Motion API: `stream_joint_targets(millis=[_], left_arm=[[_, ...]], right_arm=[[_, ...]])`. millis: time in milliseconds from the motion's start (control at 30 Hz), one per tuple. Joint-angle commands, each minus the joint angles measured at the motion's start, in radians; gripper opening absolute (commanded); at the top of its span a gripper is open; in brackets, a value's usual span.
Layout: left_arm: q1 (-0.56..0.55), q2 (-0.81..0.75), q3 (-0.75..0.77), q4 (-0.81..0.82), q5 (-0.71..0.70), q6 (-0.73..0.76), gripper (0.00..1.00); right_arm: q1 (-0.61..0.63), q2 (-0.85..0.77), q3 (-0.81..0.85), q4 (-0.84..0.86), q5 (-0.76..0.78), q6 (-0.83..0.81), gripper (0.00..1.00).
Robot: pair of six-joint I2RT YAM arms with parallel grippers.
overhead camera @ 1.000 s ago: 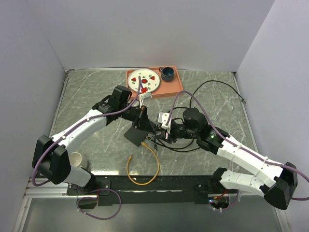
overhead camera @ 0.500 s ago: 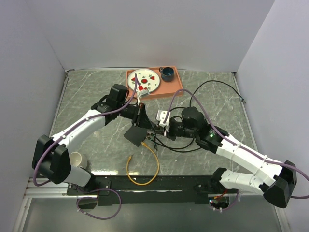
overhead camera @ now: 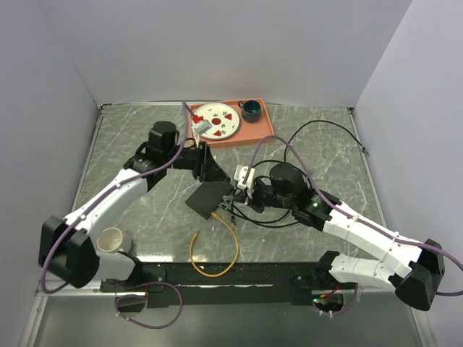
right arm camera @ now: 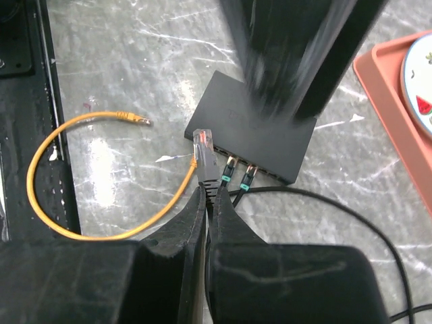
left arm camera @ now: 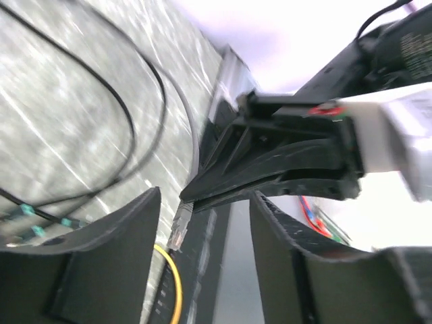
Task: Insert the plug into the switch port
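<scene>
The right gripper [right arm camera: 206, 192] is now pinching the plug [right arm camera: 203, 144] by the boot just behind its clear head. Its jaws are pressed tight on it, where a second ago they were standing partly apart. The left gripper [overhead camera: 208, 168] is doing the opposite. Its fingers were shut a moment ago high above the switch [right arm camera: 260, 131]. They are now spreading to a middling gap with nothing between them, and the arm is drawing back toward the far left of the table. Together this reads as a hand-over just finishing, leaving the plug with the right arm alone.

The switch is lying flat in the middle of the table, between the two grippers and near of the orange tray [overhead camera: 255, 130]. The switch port [right arm camera: 270, 174] is one of the row along its near-right edge, where two black cables [right arm camera: 233, 177] with teal boots are already sitting. The plug is held high above the table, head pointing at the box but not yet in any socket. Which sockets are free cannot be made out. The yellow cable [right arm camera: 64, 226] is trailing from it in a loop toward the near edge.

Nothing is steadying the switch, so a push that is out of line will probably slide the box rather than seat the plug.
</scene>
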Motion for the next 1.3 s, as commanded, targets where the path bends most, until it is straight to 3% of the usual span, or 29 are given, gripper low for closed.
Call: stream_joint_targets(millis=[0,200,367,933,1000,1100,1133,1200,1267], left_arm=[[0.018,-0.098,-0.022,0.085,-0.093,-0.007,0.62],[0.018,-0.106,-0.051,0.013,-0.113,0.058,0.6],[0.011,-0.112,-0.093,0.036,-0.102,0.049,0.55],[-0.042,-0.054,-0.105,0.129,-0.111,-0.016,0.51],[-0.054,-0.046,-0.096,0.157,-0.12,-0.022,0.47],[-0.064,-0.036,-0.088,0.169,-0.124,-0.027,0.32],[-0.067,-0.028,-0.085,0.174,-0.119,-0.033,0.19],[-0.071,-0.02,-0.079,0.179,-0.12,-0.037,0.04],[-0.076,-0.016,-0.074,0.179,-0.122,-0.043,0.01]], right_arm=[[0.006,-0.024,0.003,0.031,0.037,0.046,0.0],[-0.005,-0.033,0.006,0.062,0.092,0.086,0.0],[-0.037,-0.059,-0.002,0.092,0.103,0.125,0.0],[-0.06,-0.068,0.014,0.108,0.072,0.159,0.0],[-0.06,-0.07,0.012,0.106,0.071,0.158,0.0],[-0.06,-0.074,0.011,0.106,0.066,0.161,0.0],[-0.06,-0.076,0.009,0.109,0.063,0.162,0.0],[-0.06,-0.073,0.009,0.109,0.06,0.164,0.0],[-0.06,-0.07,0.007,0.109,0.06,0.165,0.0]])
